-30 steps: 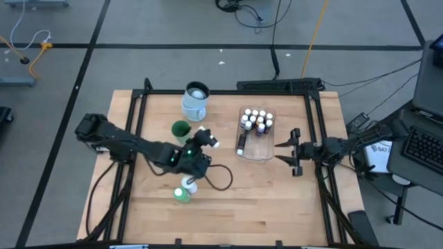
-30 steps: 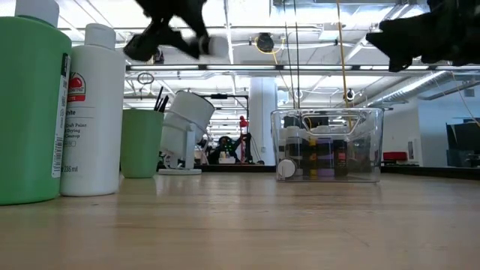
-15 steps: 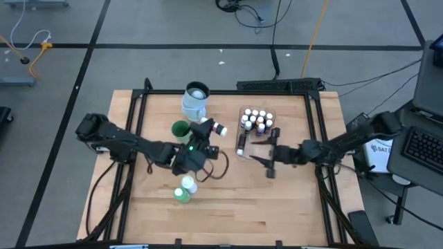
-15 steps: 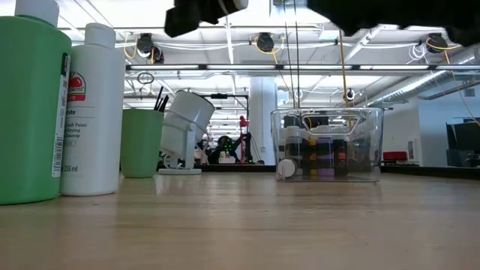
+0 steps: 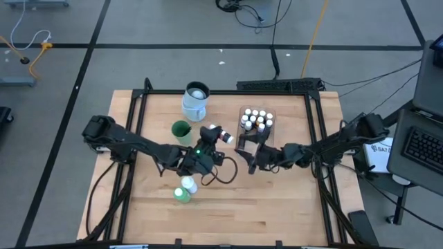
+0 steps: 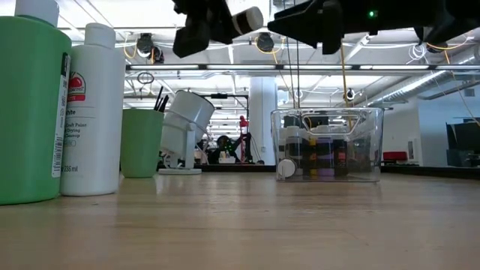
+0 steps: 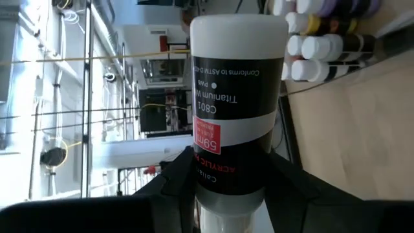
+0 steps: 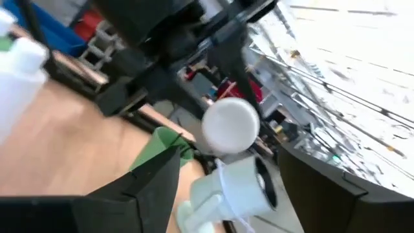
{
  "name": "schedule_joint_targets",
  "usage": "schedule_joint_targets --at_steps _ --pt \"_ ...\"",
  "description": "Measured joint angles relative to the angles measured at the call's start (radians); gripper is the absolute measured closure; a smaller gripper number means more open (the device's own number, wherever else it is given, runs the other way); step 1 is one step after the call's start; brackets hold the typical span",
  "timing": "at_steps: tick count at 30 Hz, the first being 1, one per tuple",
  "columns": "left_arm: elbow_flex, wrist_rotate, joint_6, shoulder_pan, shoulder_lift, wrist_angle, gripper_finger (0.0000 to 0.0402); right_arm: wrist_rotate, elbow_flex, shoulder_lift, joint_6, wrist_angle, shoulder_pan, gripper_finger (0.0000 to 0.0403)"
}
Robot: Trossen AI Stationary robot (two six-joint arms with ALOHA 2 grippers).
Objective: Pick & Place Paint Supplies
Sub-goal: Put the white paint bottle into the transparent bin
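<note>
My left gripper (image 5: 214,137) is over the middle of the table, shut on a small dark bottle (image 7: 236,123) with a white cap (image 5: 225,136). My right gripper (image 5: 246,152) hangs open just to the right of that bottle's white base and faces it. In the right wrist view the white base shows between its spread fingers (image 8: 149,188) without touching them. The clear tub (image 6: 326,146) holds several tiny white-capped bottles (image 5: 255,121). A big green bottle (image 6: 30,105) and a white one (image 6: 94,112) stand near the front edge. Dark brushes (image 6: 160,100) stick out of a green cup (image 5: 181,129). My left gripper pinches the small bottle between its two fingers (image 7: 174,184), at the cap end of the dark body (image 7: 229,194). The fingers come about level from the table's left and lie along the bottle. It is lifted clear and lies roughly level, its white base (image 7: 239,32) pointing toward the table's right.
The white-and-pale-blue mug (image 5: 196,100) stands near the far edge, left of the tub. Black rails (image 5: 131,131) frame the table's sides. Bare wood (image 5: 277,207) stretches across the near right part of the table.
My right arm has reached from the table's right edge toward the left, past the tub, and is still nearing the held bottle, its gripper opening wider. My left gripper has carried the bottle a little toward the right, clear of the table.
</note>
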Motion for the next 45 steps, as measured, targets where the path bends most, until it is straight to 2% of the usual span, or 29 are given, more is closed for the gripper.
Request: schedule_joint_targets --at_steps 4,9,13,23,27,34,39,45 --pt "0.001 0.069 -0.014 0.007 0.029 0.026 0.0272 0.004 0.001 0.024 -0.012 0.018 0.007 0.0147" --pt "0.0 0.088 -0.01 0.015 0.055 0.09 0.0272 -0.005 0.001 0.045 -0.106 0.028 0.015 0.0148" --pt "0.0 0.168 -0.037 0.024 0.055 0.095 0.0272 0.004 0.001 0.046 -0.143 0.048 0.013 0.0149" --pt "0.0 0.207 -0.074 0.031 0.054 0.097 0.0272 0.013 0.001 0.046 -0.125 0.045 -0.024 0.0156" --pt "0.001 0.209 -0.078 0.034 0.054 0.098 0.0272 0.011 0.001 0.046 -0.135 0.044 -0.029 0.0194" --pt "0.002 0.216 -0.097 0.049 0.052 0.093 0.0272 -0.042 0.0 0.047 -0.155 0.038 -0.033 0.0293" --pt "0.002 0.219 -0.096 0.05 0.052 0.093 0.0272 -0.047 0.0 0.047 -0.154 0.043 -0.033 0.0293" --pt "0.002 0.236 -0.084 0.051 0.054 0.079 0.0272 -0.084 0.002 0.046 -0.155 0.048 -0.031 0.0194"
